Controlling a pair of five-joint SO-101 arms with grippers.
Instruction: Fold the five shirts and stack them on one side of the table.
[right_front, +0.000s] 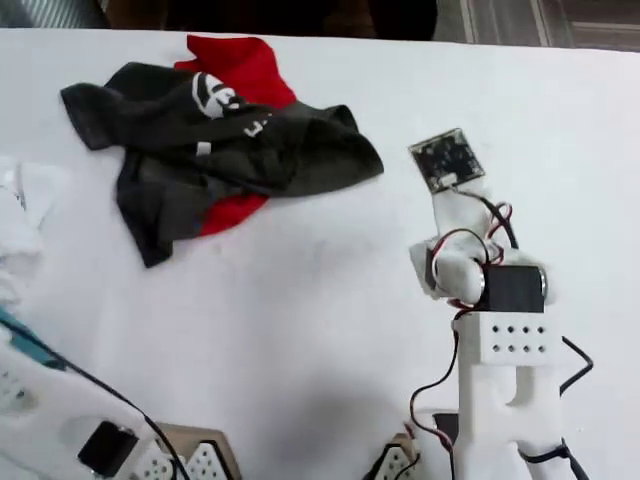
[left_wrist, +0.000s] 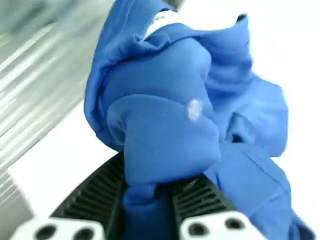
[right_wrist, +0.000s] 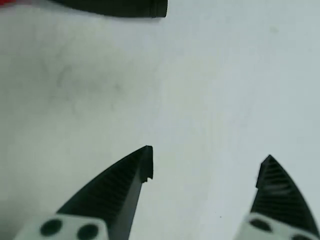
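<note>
I read the high view as a dial centred on the table (right_front: 330, 300). A heap of two shirts lies at ten o'clock. The upper shirt (right_front: 200, 150) is draped over the lower shirt (right_front: 240, 65), which pokes out at the heap's twelve and six. A crumpled cloth (right_front: 20, 220) sits at nine, at the edge. My right arm (right_front: 505, 340) stands at four and my left arm (right_front: 40, 410) at eight. A third shirt (left_wrist: 170, 125) is pinched in the left gripper (left_wrist: 150, 195). The right gripper (right_wrist: 207, 165), jaws apart, hangs over bare table, with the upper shirt's hem beyond it.
</note>
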